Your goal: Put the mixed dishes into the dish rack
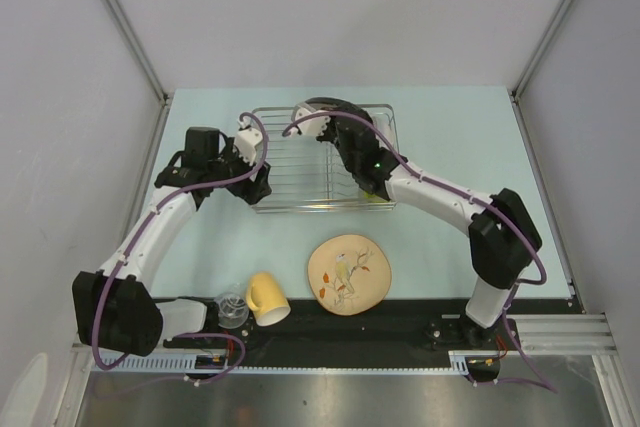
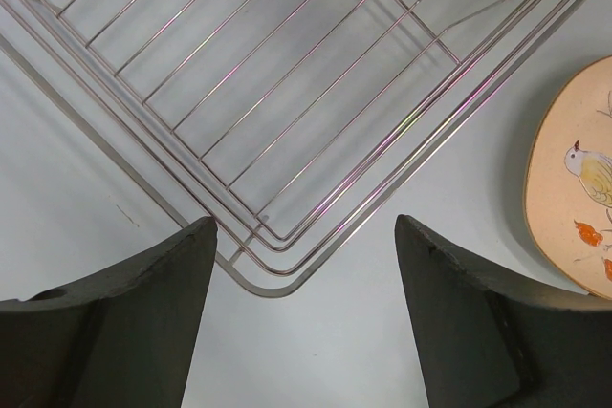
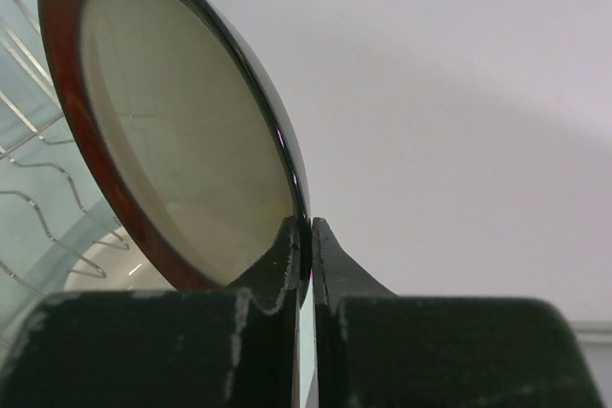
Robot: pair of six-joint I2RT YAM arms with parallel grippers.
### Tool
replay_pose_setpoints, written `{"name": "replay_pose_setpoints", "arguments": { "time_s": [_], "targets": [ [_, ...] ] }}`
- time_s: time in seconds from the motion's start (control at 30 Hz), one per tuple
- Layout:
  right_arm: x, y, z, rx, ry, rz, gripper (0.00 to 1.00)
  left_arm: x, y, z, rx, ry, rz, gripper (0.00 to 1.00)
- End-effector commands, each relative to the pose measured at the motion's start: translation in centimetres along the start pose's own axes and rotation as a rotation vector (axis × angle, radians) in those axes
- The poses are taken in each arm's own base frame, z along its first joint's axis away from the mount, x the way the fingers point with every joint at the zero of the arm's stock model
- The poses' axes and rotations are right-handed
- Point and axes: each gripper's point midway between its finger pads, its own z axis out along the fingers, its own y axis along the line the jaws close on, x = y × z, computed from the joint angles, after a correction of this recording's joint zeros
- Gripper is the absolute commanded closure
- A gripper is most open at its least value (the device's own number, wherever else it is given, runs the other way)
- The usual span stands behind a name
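Right gripper (image 3: pixel 308 236) is pinched tight on the rim of the dark red-rimmed plate (image 3: pixel 182 131). The plate stands on edge, tilted, up over the far right part of the dish rack (image 1: pixel 322 209); I can't tell if it's seated in a divider. Left gripper (image 2: pixel 304 236) is spread wide, holding nothing, hovering over a corner on the rack's left side.

Handling, my read: glazed ceramic — stiff, heavy for a rim pinch, slick, chips if it bangs the wire. The bite is narrow, so the plate can pivot between my fingers. I'd lower slowly and let the bottom edge find a slot before letting go.

The bird-patterned plate (image 1: pixel 347 274) lies flat on the table (image 1: pixel 450 127) near my bases. The rim is the only grip there too, and it probably needs an edge tipped up first. Yellow mug (image 1: pixel 267 297) and small clear glass (image 1: pixel 232 309) sit just beside each other. Both look light; the glass is fragile and hard to see.

Views:
- Right wrist shows the bite itself and the glossy plate face, but not where the plate sits over the rack.
- Top view gives that placement, though my right arm (image 1: pixel 440 192) covers most of the plate. The lime-green bowl (image 1: pixel 373 191) peeks out under that arm, mostly hidden.
- Left wrist shows bare rack wires at that corner and an edge of the patterned plate.
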Motion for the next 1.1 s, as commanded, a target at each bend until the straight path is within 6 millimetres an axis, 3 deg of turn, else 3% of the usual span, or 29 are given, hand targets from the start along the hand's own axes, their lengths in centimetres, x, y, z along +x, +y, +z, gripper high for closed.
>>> {"name": "replay_pose_setpoints", "arguments": {
  "time_s": [0.0,0.27,0.67,1.07],
  "targets": [
    [-2.8,-7.9,-2.4,0.134,-0.200,0.062,1.00,-0.6,0.0,0.0,0.015,-0.035,-0.012,0.20],
    [-1.8,-8.6,-2.5,0.126,-0.235,0.074,1.00,-0.5,0.0,0.1,0.014,-0.034,-0.018,0.20],
    [-0.7,-8.1,-1.0,0.112,-0.260,0.067,1.00,-0.4,0.1,0.2,0.016,-0.029,-0.022,0.20],
    [0.3,-5.3,0.4,0.036,-0.237,0.098,1.00,-0.2,0.2,0.4,0.014,-0.026,-0.020,0.20]
  ]
}}
